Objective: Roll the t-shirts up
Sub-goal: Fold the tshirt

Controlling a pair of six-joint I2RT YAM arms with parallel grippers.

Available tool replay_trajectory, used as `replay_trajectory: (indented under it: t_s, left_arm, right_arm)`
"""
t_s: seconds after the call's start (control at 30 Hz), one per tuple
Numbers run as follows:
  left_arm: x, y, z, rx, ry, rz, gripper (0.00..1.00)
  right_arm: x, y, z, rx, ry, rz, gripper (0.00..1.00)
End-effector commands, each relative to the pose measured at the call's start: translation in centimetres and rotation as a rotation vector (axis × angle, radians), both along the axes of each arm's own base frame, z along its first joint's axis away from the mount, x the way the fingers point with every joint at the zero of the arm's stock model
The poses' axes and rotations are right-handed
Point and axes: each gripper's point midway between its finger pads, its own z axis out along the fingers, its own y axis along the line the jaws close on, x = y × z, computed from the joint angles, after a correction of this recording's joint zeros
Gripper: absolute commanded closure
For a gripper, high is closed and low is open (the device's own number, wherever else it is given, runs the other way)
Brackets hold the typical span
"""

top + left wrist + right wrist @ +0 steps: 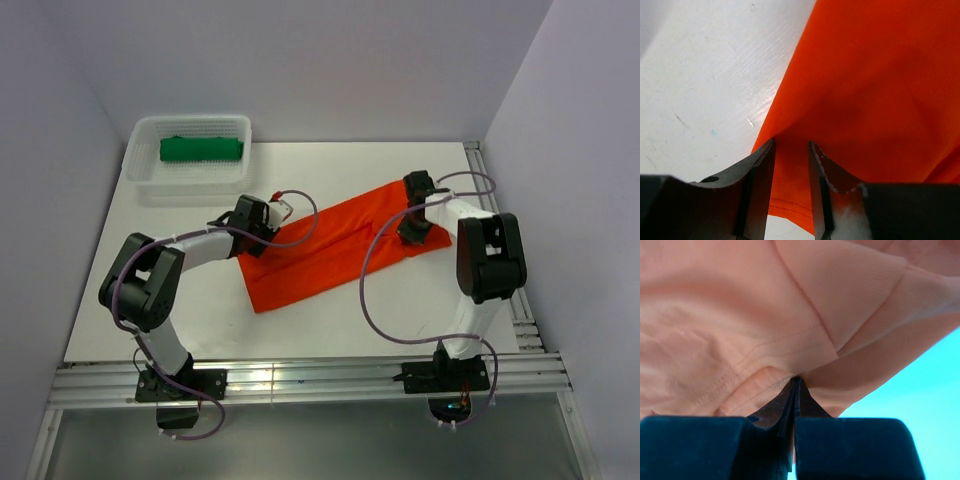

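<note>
At the far left corner a white mesh basket [145, 170] is sitting on the surface [130, 215], close to the left wall, and a dark green t-shirt [201, 149] is lying rolled inside it, clear of the rim on every side. Between the basket and the left arm a band of bare white surface is showing, and a wider stretch is running along the near side up to the metal rail [300, 385] at the front edge. The left end effector [791, 145] is reaching over the left corner of the orange-red t-shirt [320, 255]. Its fingers [762, 170] are drawn in to a narrow gap with the cloth lying flat beneath them, and it is nearly smooth there (the stitched hem is showing just under the fingers). The shirt's left edge is running slantwise away from the fingers, with bare surface beside it. The shirt itself is lying as a long slanted band across the middle of the surface, low at the near left and rising toward the far right, its lower left corner flat and apart from both arms. At the far right end the right end effector [796, 380] is pinching a seamed fold of the shirt, its jaws pressed fully together on the cloth. Beyond it, the right side rail [500, 250] and the wall are standing near.
</note>
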Motion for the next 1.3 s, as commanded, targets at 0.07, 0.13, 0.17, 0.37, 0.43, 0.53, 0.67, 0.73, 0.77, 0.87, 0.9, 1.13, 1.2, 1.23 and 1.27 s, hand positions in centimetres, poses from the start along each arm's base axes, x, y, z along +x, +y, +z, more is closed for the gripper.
replay_trajectory:
  t_s: [0.07, 0.13, 0.17, 0.37, 0.43, 0.53, 0.67, 0.73, 0.77, 0.87, 0.9, 1.13, 1.2, 1.23, 1.27]
  left_arm:
    - [-3.8, -0.1, -0.9, -0.024, 0.114, 0.017, 0.62]
    - [-4.5, -0.7, -0.8, -0.035, 0.119, 0.002, 0.61]
    - [-4.7, -1.1, -0.3, -0.043, 0.105, -0.009, 0.61]
    - [-7.2, -4.2, -0.1, -0.065, 0.148, -0.119, 0.60]
    - [-7.8, -4.5, -0.5, -0.048, 0.155, -0.135, 0.60]
    - [-9.1, -5.4, -0.9, -0.055, 0.181, -0.174, 0.60]
    - [-11.2, -6.8, -1.3, -0.090, 0.252, -0.242, 0.60]
    - [-12.2, -7.6, -1.3, -0.109, 0.275, -0.281, 0.60]
    - [-12.9, -8.3, -1.3, -0.107, 0.277, -0.312, 0.60]
    - [-14.2, -10.3, -0.9, -0.103, 0.252, -0.373, 0.59]
    - [-14.6, -10.7, -0.8, -0.101, 0.249, -0.385, 0.60]
    - [-19.3, -13.7, -1.2, -0.061, 0.252, -0.548, 0.60]
    - [-19.9, -14.1, -0.7, -0.054, 0.239, -0.563, 0.60]
    - [-20.2, -14.6, -0.4, -0.063, 0.241, -0.578, 0.59]
    - [-20.1, -15.0, 0.0, -0.070, 0.233, -0.579, 0.59]
  right_arm:
    - [6.0, -0.4, 1.0, -0.042, -0.038, 0.141, 1.00]
    - [8.1, -0.1, 1.4, -0.043, -0.066, 0.171, 1.00]
    - [8.8, -0.1, 1.6, -0.050, -0.076, 0.195, 1.00]
    - [14.3, 0.0, 2.2, -0.075, -0.106, 0.234, 1.00]
    - [16.1, 0.1, 3.3, -0.084, -0.130, 0.233, 1.00]
    - [17.7, 0.2, 2.6, -0.086, -0.131, 0.233, 1.00]
    - [19.2, 0.8, 1.9, -0.058, -0.148, 0.240, 1.00]
    - [20.2, 1.3, 2.6, -0.039, -0.175, 0.247, 1.00]
    - [20.4, 1.4, 2.1, -0.030, -0.167, 0.246, 1.00]
    - [21.3, 2.1, 2.4, 0.001, -0.175, 0.247, 0.99]
    - [21.6, 2.4, 2.7, 0.011, -0.183, 0.246, 0.99]
    - [21.8, 4.2, 2.3, 0.050, -0.188, 0.246, 1.00]
    - [22.1, 4.9, 2.7, 0.066, -0.200, 0.250, 1.00]
    - [22.2, 5.5, 2.5, 0.074, -0.200, 0.258, 1.00]
    - [22.4, 5.8, 2.8, 0.076, -0.208, 0.260, 1.00]
